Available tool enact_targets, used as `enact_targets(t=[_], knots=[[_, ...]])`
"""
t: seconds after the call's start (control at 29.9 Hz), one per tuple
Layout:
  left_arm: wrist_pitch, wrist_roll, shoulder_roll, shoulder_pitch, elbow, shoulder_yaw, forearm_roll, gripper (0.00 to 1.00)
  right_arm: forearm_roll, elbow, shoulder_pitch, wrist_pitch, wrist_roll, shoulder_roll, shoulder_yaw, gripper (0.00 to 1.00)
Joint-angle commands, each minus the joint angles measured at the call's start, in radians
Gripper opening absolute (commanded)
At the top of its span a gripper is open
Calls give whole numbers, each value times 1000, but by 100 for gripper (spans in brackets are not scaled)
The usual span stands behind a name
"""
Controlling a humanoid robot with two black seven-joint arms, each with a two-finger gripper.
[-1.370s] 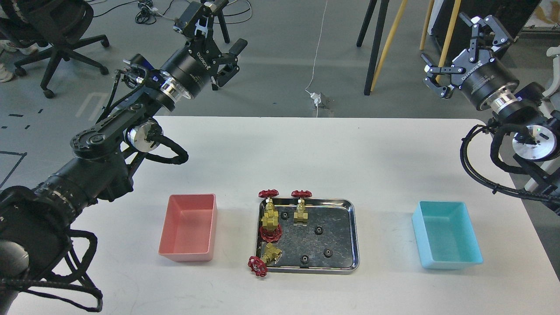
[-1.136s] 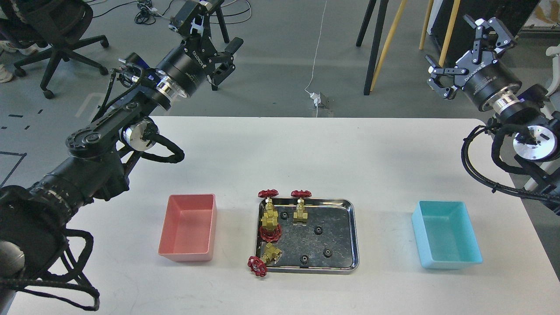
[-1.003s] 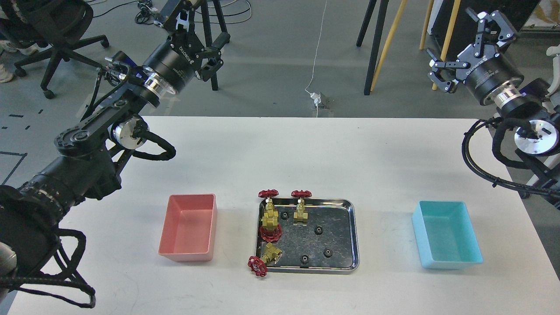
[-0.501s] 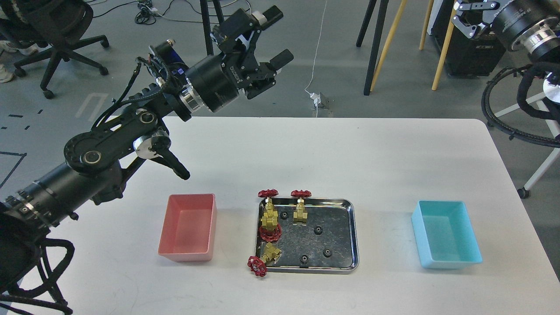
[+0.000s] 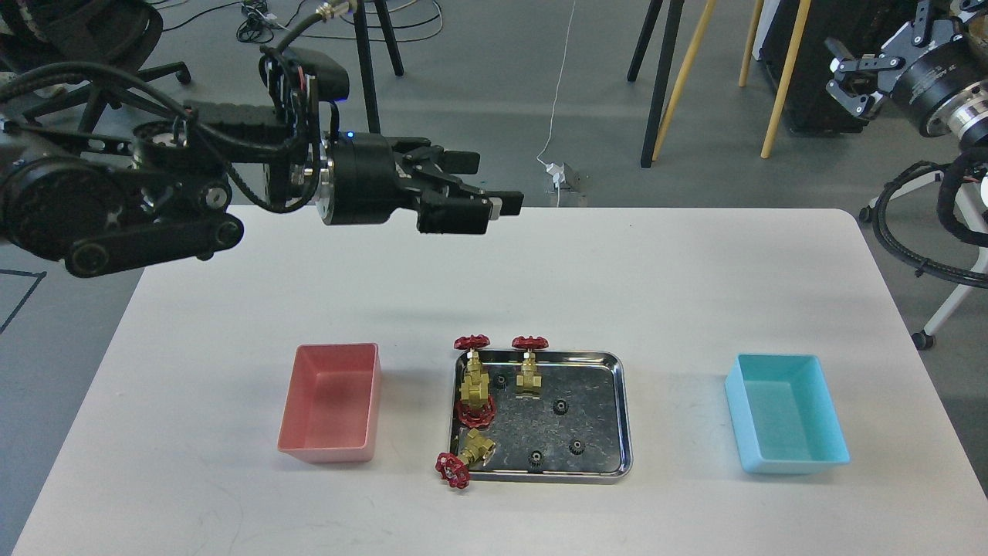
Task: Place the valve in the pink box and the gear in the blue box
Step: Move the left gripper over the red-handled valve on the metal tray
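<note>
Steel tray (image 5: 610, 409) at lower centre of the frame, on a white table (image 5: 540, 270); four brass valves with dark-red handwheels along its left side: one valve (image 5: 471, 363) at the upper-left corner, one (image 5: 528, 363) just right of it, a third handwheel (image 5: 476, 411) below, a fourth valve (image 5: 467, 455) at the lower-left corner with its handwheel hanging over the rim; small black gears scattered on the tray floor, one gear (image 5: 561, 405) near the middle, others at (image 5: 576, 446) and (image 5: 534, 459); pink box (image 5: 332, 401) left of the tray, blue box (image 5: 786, 413) well to the right, both apart from it; left gripper (image 5: 482, 185) in the upper left-centre, pointing right, high above the table's far part, fingers parted with nothing between them; right gripper (image 5: 868, 66) at the upper right edge, partly cut off, fingers spread, nothing held.
</note>
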Motion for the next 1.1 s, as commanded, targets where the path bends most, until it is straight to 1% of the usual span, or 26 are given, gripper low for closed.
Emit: enact_targets(t=[0.0,0.03,0.13,0.23,0.33,0.47,0.57,0.74,0.84,0.94,1.07], knots=[[259,0,-25,-22,-11,208,126,99,1,-18,14,0,-46,3,6,100],[275,0,-26,-15,-9,230,153,99,1,-18,15,0,-46,3,6,100],[275,0,-23,56,11,234,233,99,1,-19,15,0,-47,6,6,100],[275,0,-37,123,75,230,282,99,1,-19,15,0,-49,28,5,100],[275,0,-100,215,126,228,284,99,1,-19,15,0,-49,41,3,100],[275,0,-172,296,195,228,279,99,1,-19,15,0,-49,41,3,100],[275,0,-226,324,232,228,276,99,1,-19,14,0,-49,41,3,100],[275,0,-282,341,238,228,264,99,1,-34,6,0,-49,40,3,100],[235,0,-312,352,253,228,255,99,1,-39,3,0,-49,37,3,100],[201,0,-341,370,304,228,250,99,1,-65,1,0,-49,40,3,100],[199,0,-379,396,377,228,249,99,3,-73,1,0,-49,40,3,100]])
